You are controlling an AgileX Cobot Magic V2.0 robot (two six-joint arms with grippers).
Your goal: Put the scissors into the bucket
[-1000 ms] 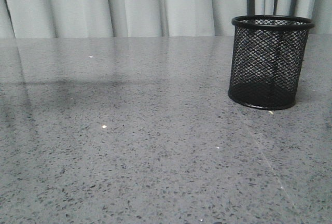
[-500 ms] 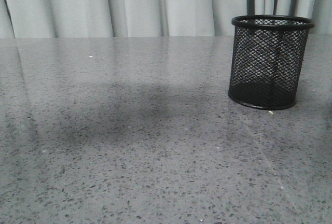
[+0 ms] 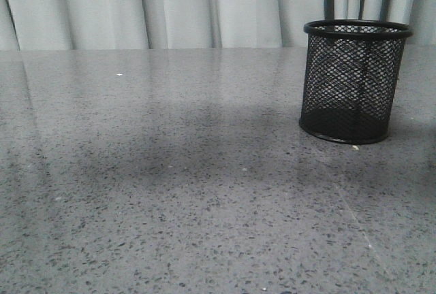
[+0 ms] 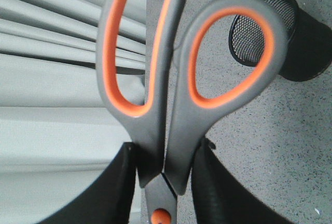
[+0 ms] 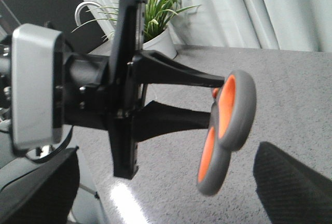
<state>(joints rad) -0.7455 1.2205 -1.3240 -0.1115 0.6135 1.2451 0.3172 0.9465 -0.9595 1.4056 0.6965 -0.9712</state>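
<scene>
The bucket [image 3: 354, 83] is a black wire-mesh cup standing upright at the right of the grey table [image 3: 170, 192]. It looks empty. No gripper or scissors show in the front view. In the left wrist view my left gripper [image 4: 165, 182] is shut on the scissors [image 4: 155, 79] just below the orange-lined grey handles, which point away from the wrist. The bucket [image 4: 306, 47] lies beyond them, lower down. The right wrist view shows the left gripper [image 5: 211, 102] holding the scissors [image 5: 228, 125] in the air above the table. My right gripper [image 5: 166, 193] is open and empty.
Pale curtains [image 3: 204, 8] hang behind the table's far edge. A potted green plant [image 5: 155, 11] stands beyond the table in the right wrist view. A broad shadow [image 3: 204, 144] lies on the table left of the bucket.
A dark blurred shape at the front view's top left corner has gone out of frame. The shadow on the table has moved right, toward the bucket.
</scene>
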